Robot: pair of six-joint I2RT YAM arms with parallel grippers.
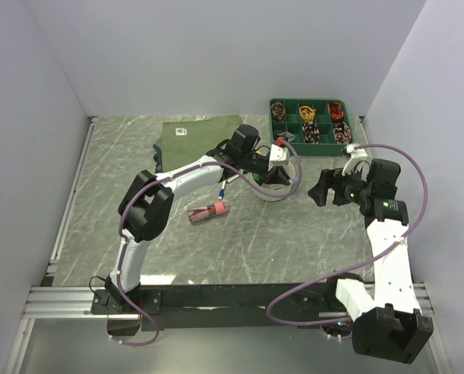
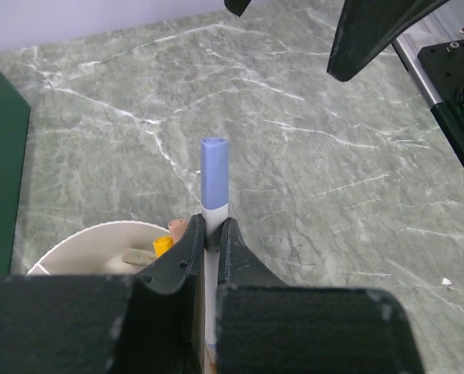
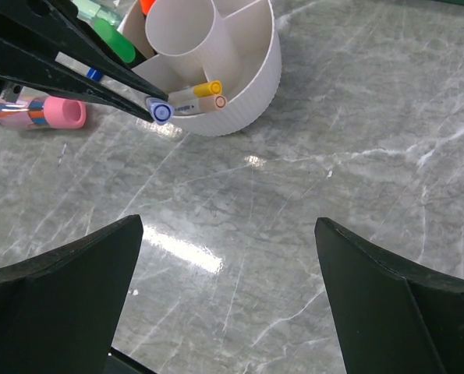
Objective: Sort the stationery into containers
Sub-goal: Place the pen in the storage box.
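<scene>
**Left tool** (image 2: 213,235): clamped narrow on a thin white pen (image 2: 214,175) with a blue cap. The cap end sits just outside the rim of the white round tub (image 3: 247,86).

**Right tool** (image 3: 228,226): spread wide, holding nothing, above the surface (image 3: 356,156) near the tub.

**Tub contents:** 1 outer compartment holds 2 pens, the yellow-capped pen (image 3: 209,89) and the tan-capped pen (image 3: 220,101).

**On the surface:** a pink-capped tube (image 3: 40,113) lies beside the tub.
</scene>
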